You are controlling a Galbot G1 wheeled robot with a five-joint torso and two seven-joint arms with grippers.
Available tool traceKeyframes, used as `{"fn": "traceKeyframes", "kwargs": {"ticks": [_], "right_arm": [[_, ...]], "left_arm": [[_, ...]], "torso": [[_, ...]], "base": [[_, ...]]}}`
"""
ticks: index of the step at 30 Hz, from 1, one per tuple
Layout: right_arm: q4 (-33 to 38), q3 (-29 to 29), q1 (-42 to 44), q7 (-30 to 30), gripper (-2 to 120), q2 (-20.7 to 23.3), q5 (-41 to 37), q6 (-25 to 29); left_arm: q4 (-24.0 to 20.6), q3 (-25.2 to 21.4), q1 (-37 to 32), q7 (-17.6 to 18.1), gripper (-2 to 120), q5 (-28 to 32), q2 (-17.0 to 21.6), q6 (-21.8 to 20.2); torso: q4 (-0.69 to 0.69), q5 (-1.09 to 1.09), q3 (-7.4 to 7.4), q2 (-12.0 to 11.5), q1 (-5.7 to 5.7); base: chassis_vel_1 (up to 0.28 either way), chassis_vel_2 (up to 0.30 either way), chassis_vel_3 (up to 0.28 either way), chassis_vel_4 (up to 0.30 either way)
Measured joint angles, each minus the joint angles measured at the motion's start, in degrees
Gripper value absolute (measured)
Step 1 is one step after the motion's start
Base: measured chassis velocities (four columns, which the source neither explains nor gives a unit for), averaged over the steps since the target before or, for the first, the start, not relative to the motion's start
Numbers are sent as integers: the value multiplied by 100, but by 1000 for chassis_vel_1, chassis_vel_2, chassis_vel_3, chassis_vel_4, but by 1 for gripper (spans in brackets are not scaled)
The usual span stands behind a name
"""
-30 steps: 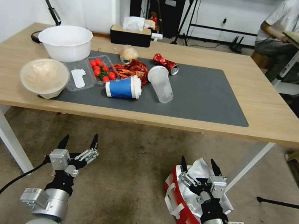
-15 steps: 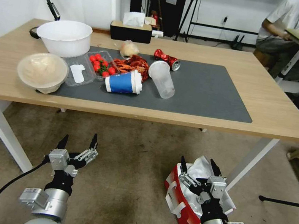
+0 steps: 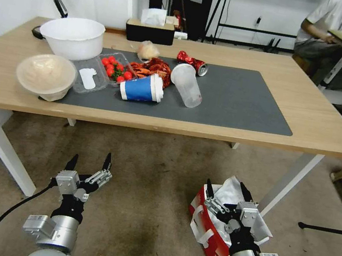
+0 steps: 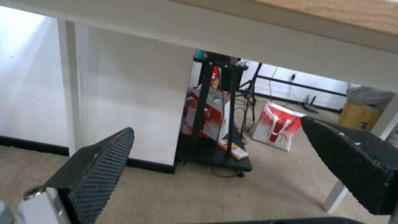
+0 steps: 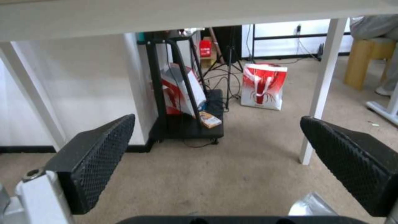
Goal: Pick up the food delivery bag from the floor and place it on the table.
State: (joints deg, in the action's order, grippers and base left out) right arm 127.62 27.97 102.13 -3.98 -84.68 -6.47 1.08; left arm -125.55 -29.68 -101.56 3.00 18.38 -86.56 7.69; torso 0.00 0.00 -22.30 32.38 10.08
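Observation:
The food delivery bag (image 3: pixel 205 227) stands on the floor (image 3: pixel 147 185) near the table's right front leg. It is red and white, with crumpled silver lining at its open top and a white strap handle on its side. My right gripper (image 3: pixel 226 187) hovers over the bag's top, open, holding nothing; a corner of the foil (image 5: pixel 310 205) shows under it. My left gripper (image 3: pixel 91 158) is open over bare carpet to the bag's left. The table (image 3: pixel 321 128), light wood with a dark grey mat, lies ahead. Both the left gripper (image 4: pixel 215 174) and the right gripper (image 5: pixel 215 149) point under the tabletop.
On the mat's left half lie a blue cup (image 3: pixel 141 88), a clear cup (image 3: pixel 186 85), a crushed can (image 3: pixel 191 62) and tomatoes, with two bowls (image 3: pixel 72 36) by the mat's left edge. The white table leg (image 3: pixel 288 184) stands just right of the bag. Another red-white bag (image 5: pixel 263 85) sits far beyond the table.
The whole head view has shifted, with the table sliding slightly upward in the picture. Both arms keep the same place in the picture, while the bag has shifted slightly up and right relative to them.

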Motion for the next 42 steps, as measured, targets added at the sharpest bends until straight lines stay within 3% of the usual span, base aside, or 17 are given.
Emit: {"fn": "traceKeyframes", "kwargs": {"ticks": [42], "right_arm": [[21, 44, 40, -55, 100, -24, 49, 23]], "left_arm": [[36, 18, -11, 9, 100, -29, 22, 52]], "torso": [[0, 0, 613, -964, -351]], "base": [[0, 0, 0, 0]]}}
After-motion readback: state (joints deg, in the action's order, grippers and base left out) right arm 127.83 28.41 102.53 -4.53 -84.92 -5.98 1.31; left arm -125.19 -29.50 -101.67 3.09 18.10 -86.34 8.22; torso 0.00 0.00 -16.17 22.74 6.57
